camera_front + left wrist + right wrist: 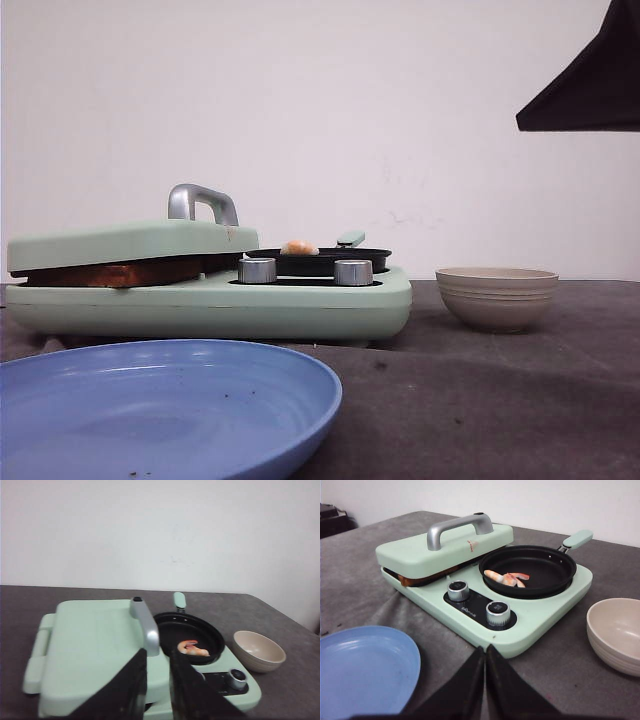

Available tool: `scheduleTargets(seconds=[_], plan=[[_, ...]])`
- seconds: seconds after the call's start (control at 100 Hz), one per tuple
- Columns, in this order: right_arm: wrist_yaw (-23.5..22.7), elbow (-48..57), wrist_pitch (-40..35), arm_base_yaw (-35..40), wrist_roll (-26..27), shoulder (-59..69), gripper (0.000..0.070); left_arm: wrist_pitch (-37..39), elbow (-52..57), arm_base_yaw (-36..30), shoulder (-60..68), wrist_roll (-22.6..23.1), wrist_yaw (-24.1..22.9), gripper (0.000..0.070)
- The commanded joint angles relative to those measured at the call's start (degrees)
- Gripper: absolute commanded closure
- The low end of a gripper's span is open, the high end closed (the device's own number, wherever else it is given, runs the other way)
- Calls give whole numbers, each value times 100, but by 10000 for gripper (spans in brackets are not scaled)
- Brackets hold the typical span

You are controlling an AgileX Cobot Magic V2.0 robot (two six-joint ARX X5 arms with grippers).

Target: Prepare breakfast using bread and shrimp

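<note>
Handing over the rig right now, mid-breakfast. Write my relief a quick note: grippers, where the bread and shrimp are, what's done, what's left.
Left gripper: open, empty, above the press lid near its handle.
Right gripper: shut, empty, over the table between the blue plate and the cooker.
Bread: clamped under the closed lid, only a brown edge showing.
Shrimp: lying in the black pan.
Done: both foods loaded.
Left: probably open the lid, then plate the food; the plate and beige bowl hold nothing.

Breakfast maker point(530, 625) body: smooth mint plastic look, satin. Lid handle point(457, 528), knobs point(498, 613): brushed metal. Pan point(540, 582): black, slight sheen. Bowl point(620, 635): matt beige, ribbed. Plate point(365, 665): glossy blue. Table cover point(560, 680): rough grey cloth.
</note>
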Motion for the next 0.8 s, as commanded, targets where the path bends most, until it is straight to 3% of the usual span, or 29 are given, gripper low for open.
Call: scheduleTargets(seconds=[0.0, 0.16, 0.79], plan=[[79, 57, 125, 55, 90, -13, 700, -70, 44, 0, -61, 4, -170, 699], [188, 57, 90, 55, 223, -7, 700, -385, 44, 0, -96, -680, -514, 672], [188, 57, 116, 55, 225, -4, 700, -411, 44, 0, -116, -688, -511, 673]])
